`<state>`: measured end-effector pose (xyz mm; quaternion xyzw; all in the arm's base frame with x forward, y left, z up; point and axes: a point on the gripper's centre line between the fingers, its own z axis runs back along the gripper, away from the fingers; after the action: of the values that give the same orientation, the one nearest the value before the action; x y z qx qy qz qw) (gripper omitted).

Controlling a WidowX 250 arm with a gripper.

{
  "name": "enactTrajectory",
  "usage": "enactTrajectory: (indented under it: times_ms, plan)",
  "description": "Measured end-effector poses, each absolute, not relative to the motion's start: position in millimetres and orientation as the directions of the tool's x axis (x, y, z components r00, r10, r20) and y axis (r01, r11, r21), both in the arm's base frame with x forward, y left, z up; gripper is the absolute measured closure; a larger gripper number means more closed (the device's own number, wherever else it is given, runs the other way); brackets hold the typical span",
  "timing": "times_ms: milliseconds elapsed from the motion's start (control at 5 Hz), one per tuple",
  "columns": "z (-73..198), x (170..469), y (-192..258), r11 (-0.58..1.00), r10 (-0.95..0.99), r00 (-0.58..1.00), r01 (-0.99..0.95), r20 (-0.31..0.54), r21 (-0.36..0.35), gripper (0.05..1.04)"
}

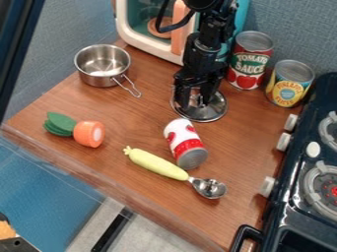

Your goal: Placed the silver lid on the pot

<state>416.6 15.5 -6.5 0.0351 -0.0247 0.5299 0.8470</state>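
Blue-grey walls (pixel 286 29) back a wood-topped counter (pixel 138 125), with a toy oven (pixel 125 22) behind the pincer (pixel 196 102) and a black stove (pixel 283 216) off to its right in the view. The pincer points down over the silver lid (pixel 209 116), its two fingers parted on either side of the lid's middle; that spread suits a grasp on the centre, where the weight should balance. Whether they touch the metal I cannot tell, and the pincer does not look closed on anything.

The lid is directly below the pincer, apart from the pot (pixel 102 64), which is to the pincer's left in the view and a little farther back. The pot stands upright, mouth up, so it seems ready to be covered. Its wire handle (pixel 131 87) slants towards the pincer, and a lid carried too low could catch it. Closing on the middle, then lifting before crossing, looks like the sensible order.

Two cans, one red (pixel 248 61) and one yellow (pixel 289 83), stand right of the pincer, clear of that route. Nearer the camera than the pincer lie a red-and-white can (pixel 185 142), a yellow-handled scoop (pixel 158 164) and an orange-and-green toy (pixel 88 133), none of them likely to hinder the crossing.
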Motion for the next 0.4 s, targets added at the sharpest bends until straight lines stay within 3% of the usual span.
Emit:
enactTrajectory:
  times_ms: [400]
  plan:
    - [-5.4, 415.2, 11.2, 0.436, 0.898, 0.436, -0.900, 0.061, 0.017, 0.099]
